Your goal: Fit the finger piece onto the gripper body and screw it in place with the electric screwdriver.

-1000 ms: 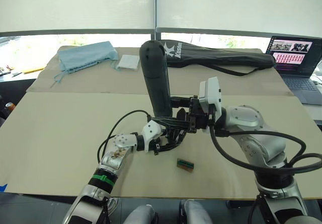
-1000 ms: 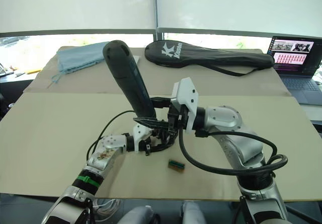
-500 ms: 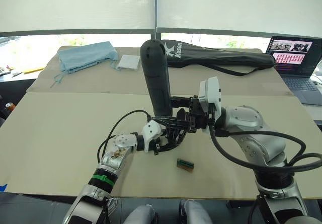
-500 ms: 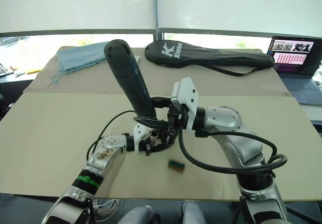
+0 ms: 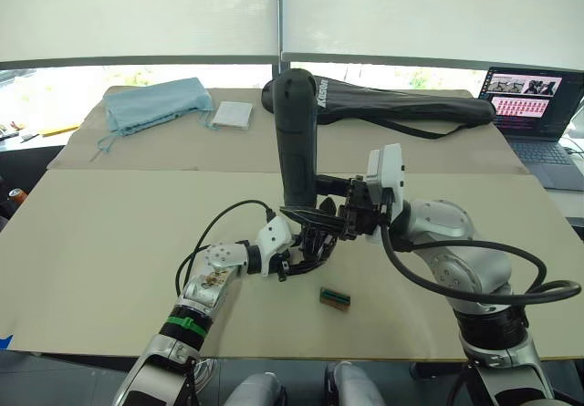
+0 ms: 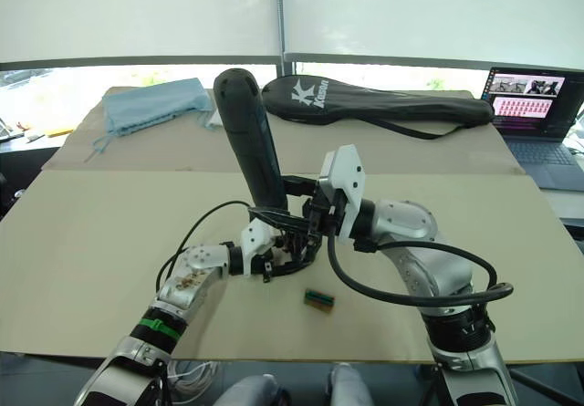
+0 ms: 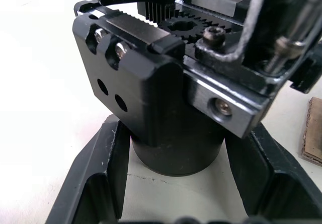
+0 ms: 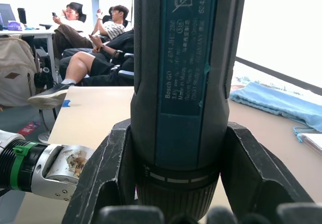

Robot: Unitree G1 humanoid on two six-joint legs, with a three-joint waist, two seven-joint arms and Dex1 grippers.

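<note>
Near the middle of the head views, a little below centre, the left gripper (image 5: 306, 249) has its jaws closed around the round base of the gripper body (image 7: 166, 83), holding it just above the tabletop (image 5: 100, 233). In the left wrist view the two fingers (image 7: 95, 168) press against either side of that base, and the body's toothed rack, gear and several screw heads face the camera.

The right gripper (image 5: 342, 216) comes in from the right of the frame, its jaws clamped on the screwdriver (image 5: 297, 137) low on its barrel. The tool stands nearly upright, rounded end up toward the top centre and tapered end down at the body. The bit itself and the exact screw it meets are hidden behind the two grippers, so I cannot tell whether it is seated.

The finger piece cannot be made out as a separate part; a black ribbed block with two screws (image 7: 108, 40) sits on the body, which may be it already fitted. Judging from this, fitting looks done and the fastening step is in hand. What is left is to drive the screw or screws fully home and then set the tool down.

A small green-brown block (image 5: 335, 298) lies on the tabletop just below the grippers, untouched.
</note>
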